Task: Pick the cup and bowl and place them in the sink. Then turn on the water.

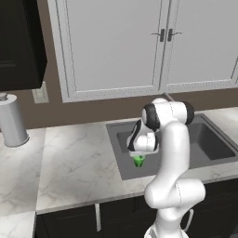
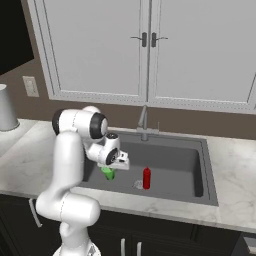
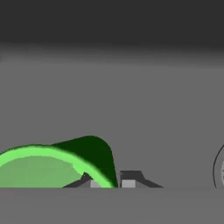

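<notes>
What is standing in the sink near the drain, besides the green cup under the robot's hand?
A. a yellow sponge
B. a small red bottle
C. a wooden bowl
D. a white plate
B: the right base view shows a small red bottle upright on the sink floor.

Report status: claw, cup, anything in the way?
Claw shut on green cup rim, low inside sink. Red bottle stands beside the cup, near drain.

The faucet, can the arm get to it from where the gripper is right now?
Probably yes, once it lets go. The gripper is shut on the cup low in the sink. The faucet stands just behind at the back edge, with nothing between them; the red bottle stands off to the side.
</notes>
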Tool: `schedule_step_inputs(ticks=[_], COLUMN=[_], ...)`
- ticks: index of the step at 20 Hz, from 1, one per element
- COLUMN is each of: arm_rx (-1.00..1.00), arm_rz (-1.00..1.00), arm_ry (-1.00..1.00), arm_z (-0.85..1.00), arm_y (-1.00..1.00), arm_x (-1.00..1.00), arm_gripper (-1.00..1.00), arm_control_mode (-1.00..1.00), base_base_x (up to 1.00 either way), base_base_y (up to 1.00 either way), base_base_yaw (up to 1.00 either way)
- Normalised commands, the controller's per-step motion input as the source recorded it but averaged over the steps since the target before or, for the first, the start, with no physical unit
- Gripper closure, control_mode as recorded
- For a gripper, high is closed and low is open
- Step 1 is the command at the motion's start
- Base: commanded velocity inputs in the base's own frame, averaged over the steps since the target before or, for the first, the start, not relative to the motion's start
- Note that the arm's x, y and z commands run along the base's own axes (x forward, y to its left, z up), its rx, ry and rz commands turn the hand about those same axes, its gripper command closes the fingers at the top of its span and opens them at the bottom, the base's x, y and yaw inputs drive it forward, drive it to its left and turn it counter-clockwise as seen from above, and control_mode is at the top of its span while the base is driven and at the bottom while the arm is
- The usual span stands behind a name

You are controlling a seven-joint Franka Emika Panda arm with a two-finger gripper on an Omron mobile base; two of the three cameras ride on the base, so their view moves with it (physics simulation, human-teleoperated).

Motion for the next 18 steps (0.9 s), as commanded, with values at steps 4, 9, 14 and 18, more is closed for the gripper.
schedule_step_inputs(ticks=[4,9,14,18], arm_rx=[0.0,0.0,0.0,0.0], arm_rz=[0.0,0.0,0.0,0.0], arm_ry=[0.0,0.01,0.0,0.01], arm_z=[-0.31,-0.23,-0.06,-0.02], arm_y=[0.0,0.0,0.0,0.0], arm_x=[0.3,0.13,0.0,0.0], arm_gripper=[1.0,1.0,1.0,1.0], arm_control_mode=[-1.0,-1.0,-1.0,-1.0], base_base_x=[0.0,0.0,0.0,0.0], base_base_y=[0.0,0.0,0.0,0.0], base_base_yaw=[0.0,0.0,0.0,0.0])
